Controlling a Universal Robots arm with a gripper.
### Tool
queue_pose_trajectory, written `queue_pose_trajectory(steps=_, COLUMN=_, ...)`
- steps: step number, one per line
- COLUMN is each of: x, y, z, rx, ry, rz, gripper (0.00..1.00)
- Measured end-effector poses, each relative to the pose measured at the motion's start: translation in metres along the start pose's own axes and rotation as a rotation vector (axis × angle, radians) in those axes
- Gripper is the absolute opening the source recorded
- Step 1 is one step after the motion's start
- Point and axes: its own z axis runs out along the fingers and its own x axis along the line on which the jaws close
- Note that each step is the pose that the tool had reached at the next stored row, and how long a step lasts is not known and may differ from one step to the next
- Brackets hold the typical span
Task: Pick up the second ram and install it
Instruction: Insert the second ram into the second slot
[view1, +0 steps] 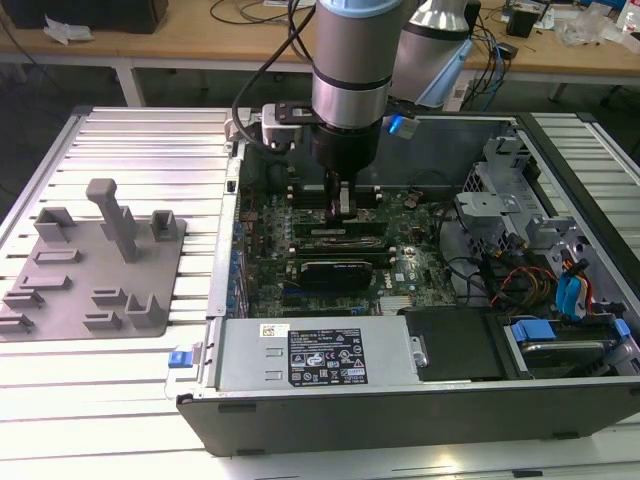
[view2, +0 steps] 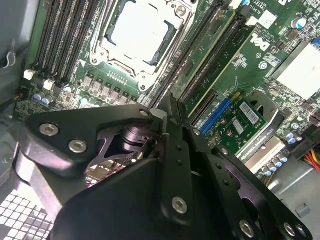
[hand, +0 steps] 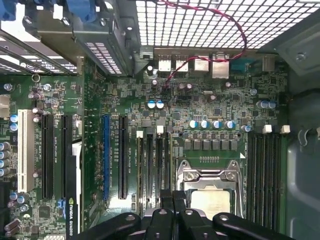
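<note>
My gripper (view1: 340, 208) reaches down into the open computer case, its tips just above the motherboard's memory slots beside the CPU socket (view2: 137, 32). In both wrist views the two black fingers (view2: 169, 102) (hand: 172, 194) are pressed together with nothing showing between them. A long, thin green stick edge, the ram (view2: 212, 52), stands seated in a slot that runs toward the fingertips. Whether the tips touch it I cannot tell. In the first wrist view the fingers sit over the dark slots next to the CPU socket (hand: 210, 192).
The grey fixture block (view1: 95, 265) lies on the slatted table at the exterior view's left. A black expansion card (view1: 335, 270) sits just in front of the gripper. Power supply (view1: 320, 355), drive cage (view1: 500, 200) and cables (view1: 520, 280) crowd the case.
</note>
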Motion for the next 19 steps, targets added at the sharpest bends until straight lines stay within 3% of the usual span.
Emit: queue_pose_trajectory(steps=19, x=0.0009, y=-0.0015, z=0.0073, rx=0.0000, ry=0.0002, rz=0.000, gripper=0.09)
